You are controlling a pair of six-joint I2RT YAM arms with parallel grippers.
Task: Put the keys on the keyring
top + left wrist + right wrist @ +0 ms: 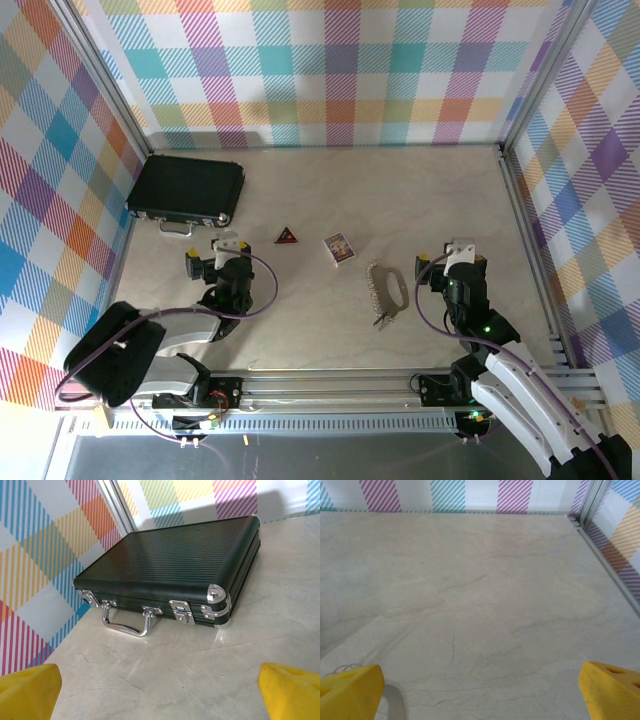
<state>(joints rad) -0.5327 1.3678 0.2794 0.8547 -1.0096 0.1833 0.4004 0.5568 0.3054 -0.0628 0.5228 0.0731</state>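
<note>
Bench (330,190) of pale marble pattern runs between plaid walls (330,70). A black case (186,189) lies shut at its far left. The top view gives it as a flat dark slab. The left wrist view, looking straight at the case (170,565), adds the ribbed lid, chrome latches and a chrome handle (127,625) resting on the bench.

The left tool (228,243) sits just near and right of the case, its yellow fingers (27,692) spread wide with nothing between them. The right tool (462,247) stands at the right, well apart from it and equally wide, over bare bench (480,605) in its own wrist view.

The keyring (388,290), a silvery oval loop with a bumpy left side, lies flat between the two tools, nearer the right one and untouched. A small dark piece (383,321) touches its near end, too small to name. Left and slightly farther lies a purple card (339,247), then a red-and-black triangle (288,236).
</note>
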